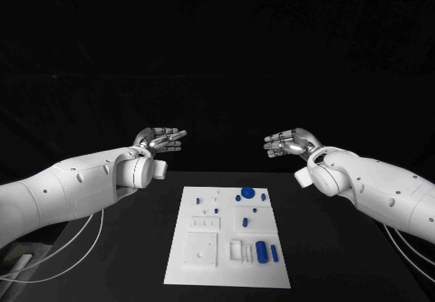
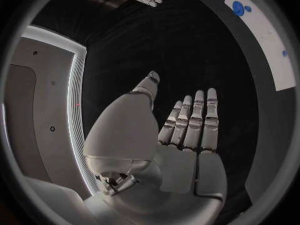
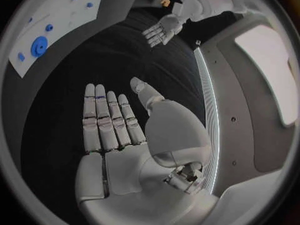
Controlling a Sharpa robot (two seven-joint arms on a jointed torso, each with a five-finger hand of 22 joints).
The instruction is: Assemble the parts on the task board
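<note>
Near edge of the surface (image 1: pixel 136 277): task board (image 1: pixel 204 267), a white plate lying flat, centred, long side running away from the robot. Near right corner of the board holds blue parts (image 1: pixel 261 250) lying flat, pill-shaped. Far right corner: a blue disc (image 1: pixel 247 190) with smaller blue pieces beside it. Parts look small, rigid, light, probably smooth plastic and slippery; judgement: pinch each across its narrow sides, fingertips only. Beyond the board's far edge, well above the surface: left robot hand (image 1: pixel 161 139) and right robot hand (image 1: pixel 288 143), both empty, fingers extended and apart, fingertips towards each other.
</note>
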